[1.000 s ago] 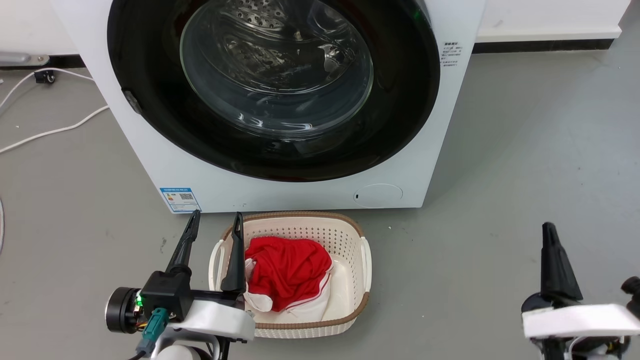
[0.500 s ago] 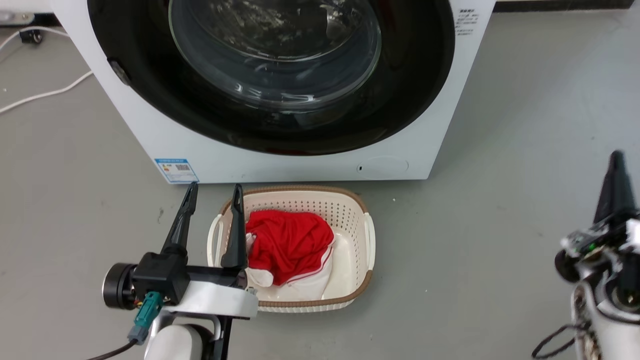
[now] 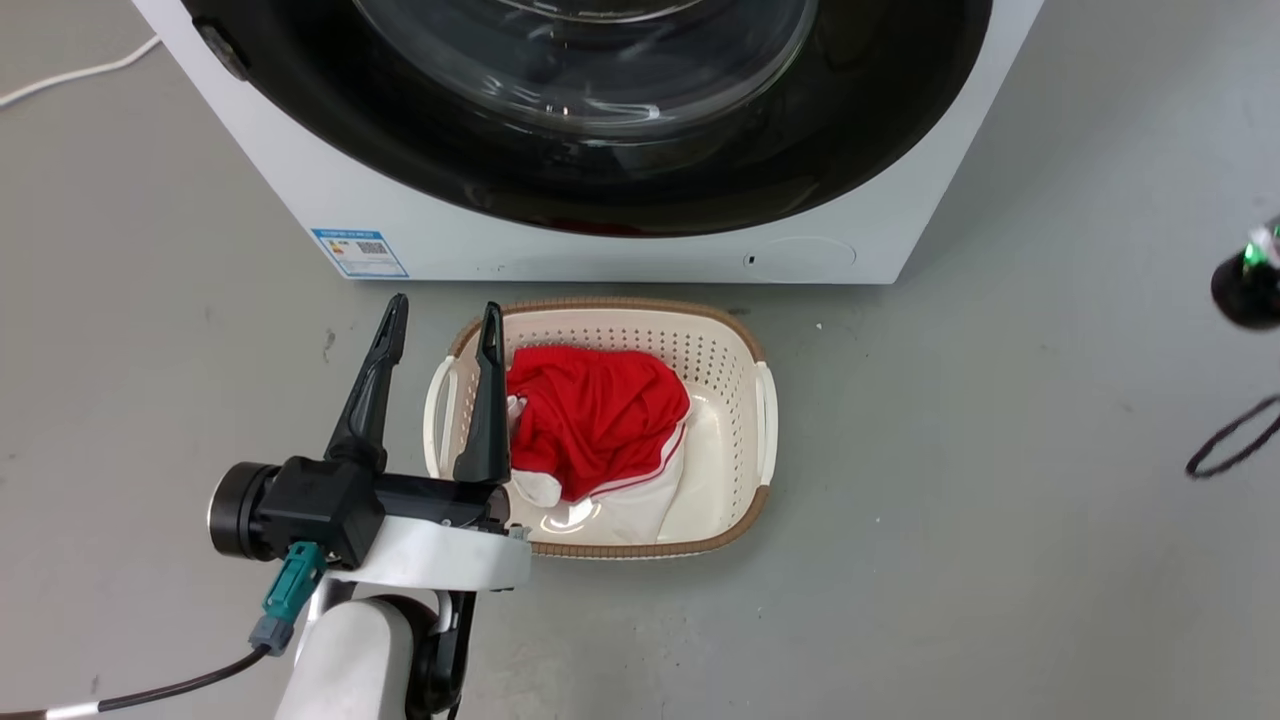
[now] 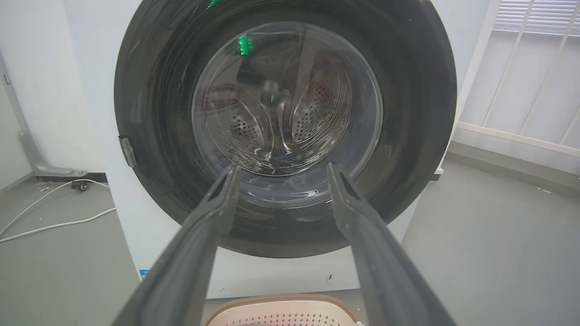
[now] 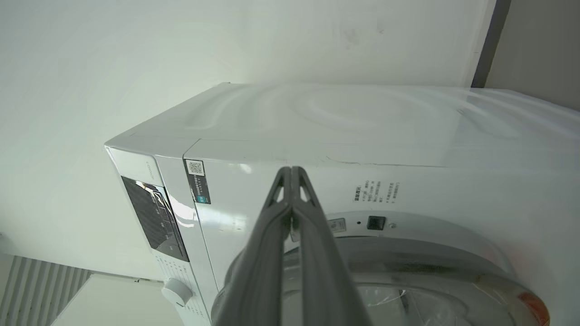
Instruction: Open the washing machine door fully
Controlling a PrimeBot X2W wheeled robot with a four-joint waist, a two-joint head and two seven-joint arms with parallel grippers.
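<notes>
Rising since before, right arm (image 3: 1245,285), jaws together, left jaws apart, washing machine door (image 3: 600,190) ajar

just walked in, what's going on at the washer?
The washing machine has its door ajar, with nothing touching it. The left gripper is open and empty, pointed at the door from beside a basket on the floor that holds a red garment. The right gripper is shut on nothing, aimed at the front panel near the door's rim.
</notes>
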